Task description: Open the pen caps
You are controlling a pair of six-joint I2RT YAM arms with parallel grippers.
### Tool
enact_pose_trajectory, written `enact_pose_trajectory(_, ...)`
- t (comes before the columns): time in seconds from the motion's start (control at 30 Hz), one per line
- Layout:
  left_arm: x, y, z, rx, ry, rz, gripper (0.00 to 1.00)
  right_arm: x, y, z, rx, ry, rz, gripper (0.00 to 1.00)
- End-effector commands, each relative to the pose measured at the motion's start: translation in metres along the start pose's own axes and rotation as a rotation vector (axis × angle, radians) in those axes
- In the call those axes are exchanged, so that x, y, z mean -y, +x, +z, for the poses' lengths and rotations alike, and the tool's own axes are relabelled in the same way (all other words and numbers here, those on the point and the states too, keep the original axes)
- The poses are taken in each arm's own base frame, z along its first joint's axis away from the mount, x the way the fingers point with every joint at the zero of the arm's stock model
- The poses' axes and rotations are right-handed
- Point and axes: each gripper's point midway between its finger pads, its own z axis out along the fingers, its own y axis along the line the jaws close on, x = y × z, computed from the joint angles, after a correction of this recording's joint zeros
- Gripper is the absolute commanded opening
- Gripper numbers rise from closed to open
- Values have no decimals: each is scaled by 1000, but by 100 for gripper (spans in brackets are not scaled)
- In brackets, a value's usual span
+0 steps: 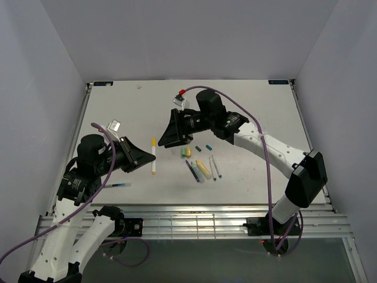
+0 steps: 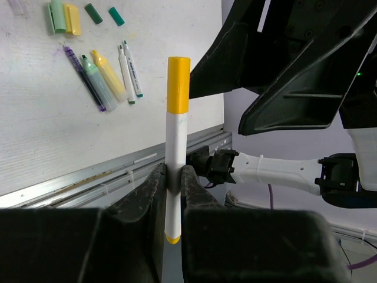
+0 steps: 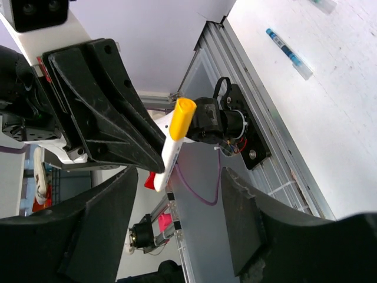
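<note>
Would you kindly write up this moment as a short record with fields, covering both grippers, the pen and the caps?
left gripper: shut on the white pen, gripping near the middle
yellow cap: on the white pen, not yet pulled off
right gripper: open, close to the yellow cap, not gripping it
loose caps: pale green, yellow, dark green and teal, lying together on the table
other pens: most in a row beside the loose caps, a blue one apart at the left

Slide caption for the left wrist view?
Left hand grips a white pen, yellow cap on; right hand open beside it.
</note>
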Motion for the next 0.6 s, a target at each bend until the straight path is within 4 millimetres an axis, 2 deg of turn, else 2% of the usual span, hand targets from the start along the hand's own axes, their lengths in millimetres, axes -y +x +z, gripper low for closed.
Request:
enact_pose_trajectory(0.0, 1, 4, 0, -23, 6, -14, 0, -20, -17, 7, 37, -52, -48, 63)
enact_pose_trajectory(0.23, 2, 2, 0, -19, 4, -14, 0, -19, -25, 24, 26, -74, -29, 56)
enact_pose_trajectory(0.57, 1, 2, 0, -12, -2, -21, 0, -20, -21, 46, -25, -102, -5, 46)
